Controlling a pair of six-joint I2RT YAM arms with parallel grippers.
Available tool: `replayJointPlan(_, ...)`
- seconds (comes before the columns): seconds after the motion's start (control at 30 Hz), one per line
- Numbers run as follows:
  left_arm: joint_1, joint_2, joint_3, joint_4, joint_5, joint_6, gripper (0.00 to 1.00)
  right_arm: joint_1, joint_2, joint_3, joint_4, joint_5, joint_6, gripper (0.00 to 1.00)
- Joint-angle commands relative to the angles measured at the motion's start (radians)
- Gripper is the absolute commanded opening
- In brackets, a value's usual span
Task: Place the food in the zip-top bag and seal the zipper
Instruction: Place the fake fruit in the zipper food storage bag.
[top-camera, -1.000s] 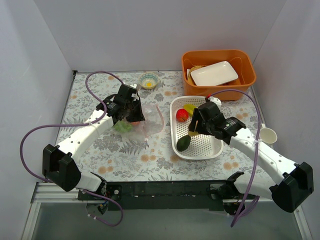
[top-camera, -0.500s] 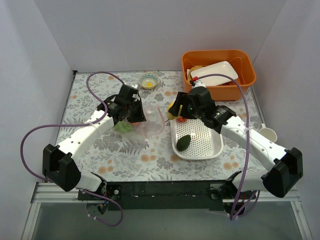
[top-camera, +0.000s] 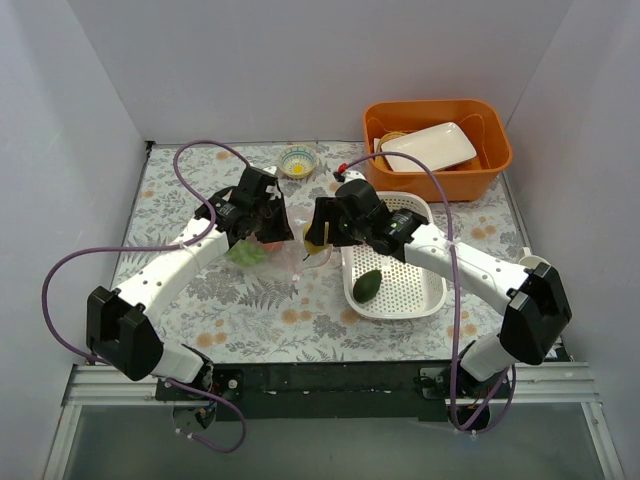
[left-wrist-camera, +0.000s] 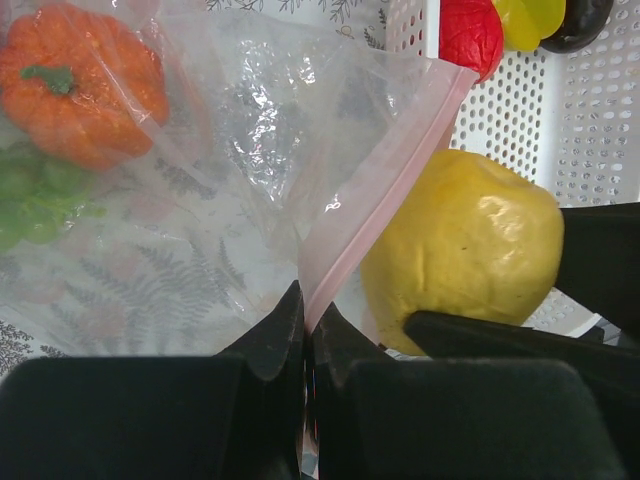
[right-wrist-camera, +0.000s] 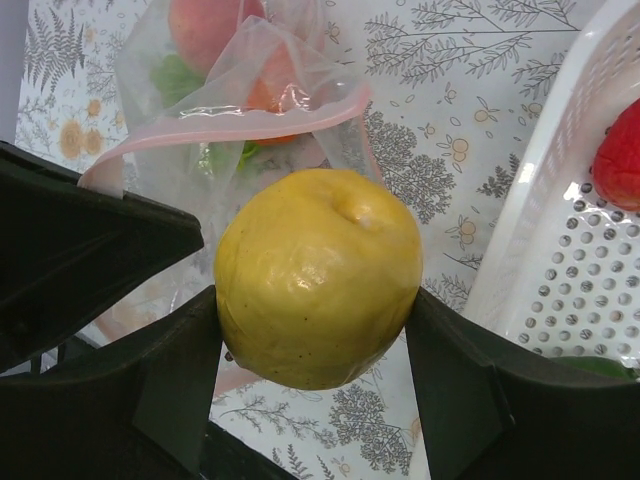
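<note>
The clear zip-top bag (top-camera: 292, 258) lies left of the white basket (top-camera: 432, 292). My left gripper (left-wrist-camera: 305, 312) is shut on its pink zipper strip (left-wrist-camera: 385, 190) and holds the mouth up. In the bag are an orange fruit (left-wrist-camera: 85, 85), green grapes (left-wrist-camera: 35, 195) and a pink fruit (right-wrist-camera: 205, 25). My right gripper (right-wrist-camera: 315, 325) is shut on a yellow fruit (right-wrist-camera: 320, 275) and holds it just in front of the bag's mouth (right-wrist-camera: 230, 130). The avocado (top-camera: 367, 285), a red fruit (left-wrist-camera: 470, 30) and a second yellow fruit (left-wrist-camera: 530, 18) lie in the basket.
An orange bin (top-camera: 492, 165) with a white plate (top-camera: 428, 146) stands at the back right. A small bowl (top-camera: 298, 161) sits behind the bag. A white cup (top-camera: 536, 268) stands right of the basket. The two grippers are close together over the bag.
My right arm has swung left from the basket to the bag's mouth with the yellow fruit in its jaws. The left gripper has kept its hold on the zipper strip.
</note>
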Motion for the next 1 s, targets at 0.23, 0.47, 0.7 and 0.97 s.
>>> replayJointPlan(0.23, -0.005, -0.021, 0.048, 0.008, 0.018, -0.004, 0.0, 0.048, 0.117, 0.129, 0.0, -0.017, -0.052, 0.49)
replayJointPlan(0.47, -0.005, -0.036, 0.051, 0.01, 0.005, -0.008, 0.0, 0.06, 0.149, 0.177, -0.06, 0.001, -0.058, 0.76)
replayJointPlan(0.7, -0.005, -0.05, 0.044, 0.01, -0.007, -0.013, 0.0, 0.06, 0.089, 0.184, -0.11, 0.092, -0.088, 0.88)
replayJointPlan(0.97, -0.005, -0.051, 0.048, 0.008, -0.014, -0.014, 0.0, 0.06, 0.035, 0.183, -0.189, 0.193, -0.045, 0.91)
